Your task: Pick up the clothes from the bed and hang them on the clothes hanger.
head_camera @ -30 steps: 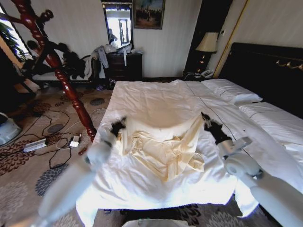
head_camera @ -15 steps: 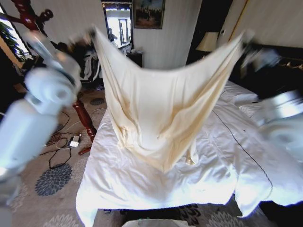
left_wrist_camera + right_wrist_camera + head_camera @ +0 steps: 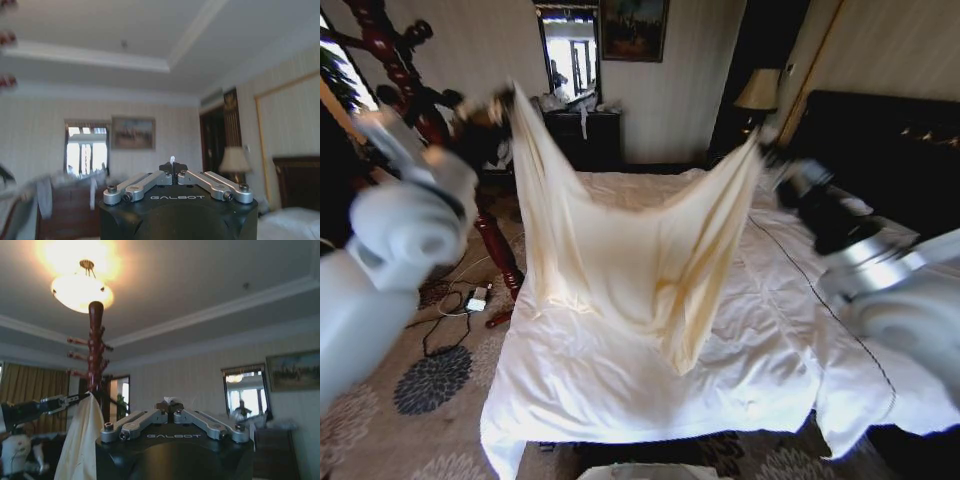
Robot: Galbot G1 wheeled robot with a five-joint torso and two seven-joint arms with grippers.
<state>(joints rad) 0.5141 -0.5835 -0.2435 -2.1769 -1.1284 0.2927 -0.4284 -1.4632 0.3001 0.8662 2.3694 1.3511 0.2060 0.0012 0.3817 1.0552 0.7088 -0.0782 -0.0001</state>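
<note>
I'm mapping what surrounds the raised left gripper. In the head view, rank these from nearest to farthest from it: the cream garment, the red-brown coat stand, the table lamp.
1. The cream garment: its upper corner is pinched in the left gripper, so touching.
2. The red-brown coat stand: just beyond the gripper, on the robot's left.
3. The table lamp: across the room, by the black headboard on the right.

Pale striped walls (image 3: 670,90) are seen behind, hung with a framed painting (image 3: 634,27) beside a mirror (image 3: 570,52). A dark dresser (image 3: 582,140) is set below them. A lamp (image 3: 758,90) stands in the corner. The floor is covered by a flowered carpet (image 3: 430,380). A ceiling light (image 3: 81,290) is lit above a wooden coat stand (image 3: 95,347).
</note>
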